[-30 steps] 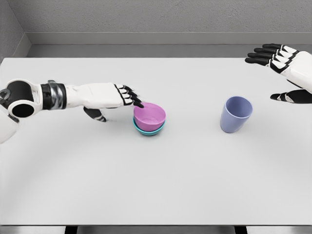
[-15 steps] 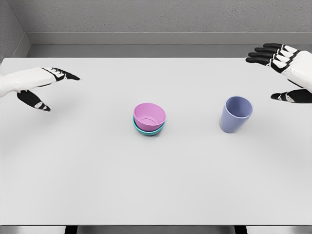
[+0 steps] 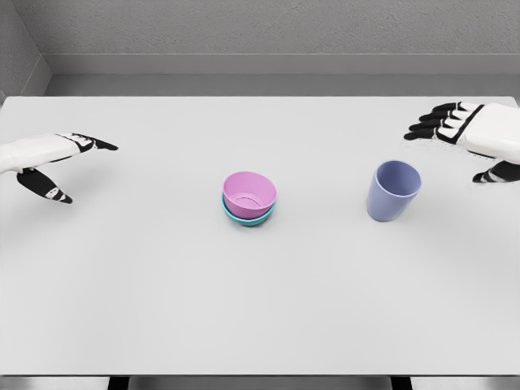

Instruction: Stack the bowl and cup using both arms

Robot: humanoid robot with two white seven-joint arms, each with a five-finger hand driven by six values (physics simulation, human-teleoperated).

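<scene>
Where grey wall (image 3: pixel 268 28) ends, white table (image 3: pixel 244 309)

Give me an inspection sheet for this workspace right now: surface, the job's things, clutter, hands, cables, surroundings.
Surface: white table, flat, no marks seen.
Job's things: pink bowl nested in a teal bowl near the table's middle; blue cup upright to their right, standing apart.
Clutter: nothing seen.
Hands: left hand open at the table's left edge, holding nothing; right hand open above the table, up and right of the cup, not touching it.
Cables: nothing seen.
Surroundings: grey wall behind the table.
</scene>
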